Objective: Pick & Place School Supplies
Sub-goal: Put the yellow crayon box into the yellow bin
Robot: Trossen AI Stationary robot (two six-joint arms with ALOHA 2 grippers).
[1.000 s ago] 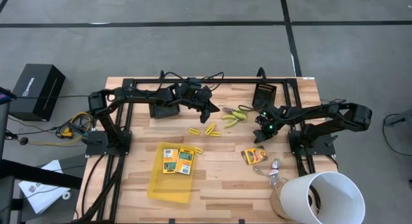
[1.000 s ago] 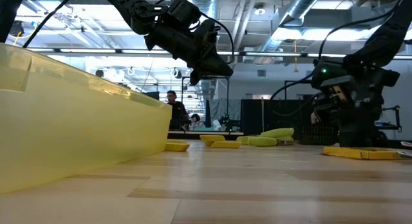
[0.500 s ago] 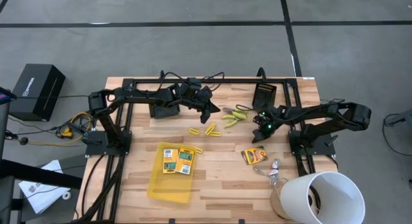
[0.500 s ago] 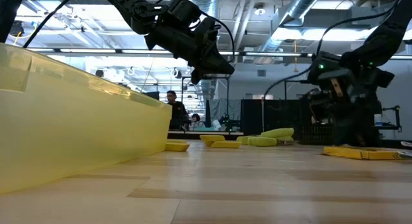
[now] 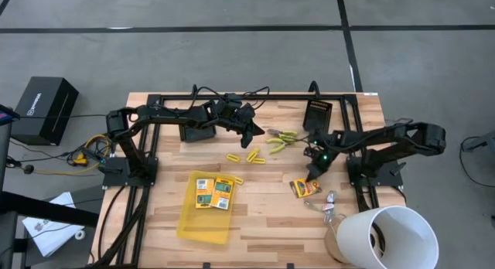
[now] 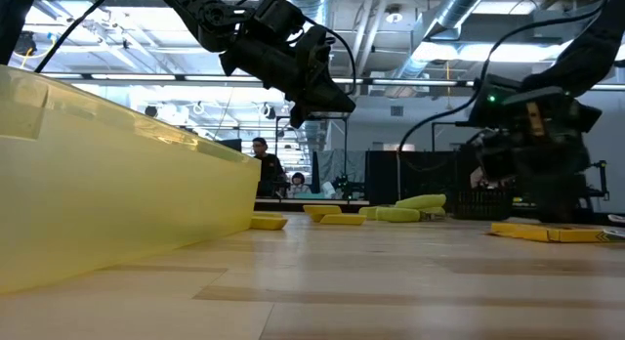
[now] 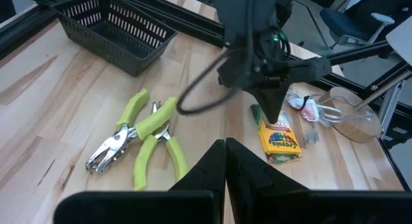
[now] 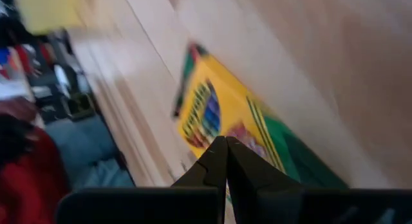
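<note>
So the right gripper (image 5: 312, 175) has swung off the spot near the yellow-green pliers (image 5: 280, 137) and moved toward the crayon box (image 5: 305, 187) at the table's right side. It's now just above the box's far edge, fingers pinched together with nothing in them. Looks to me like it's lining up for that box next, though it'd have to open up first.

The left gripper (image 5: 256, 130) hasn't budged, hanging over the back of the table next to the pliers, jaws shut and empty too.

Two printed boxes (image 5: 213, 192) already sit in the yellow tray (image 5: 203, 223). The short yellow sticks (image 5: 249, 156) lie loose mid-table, so plenty's left.
</note>
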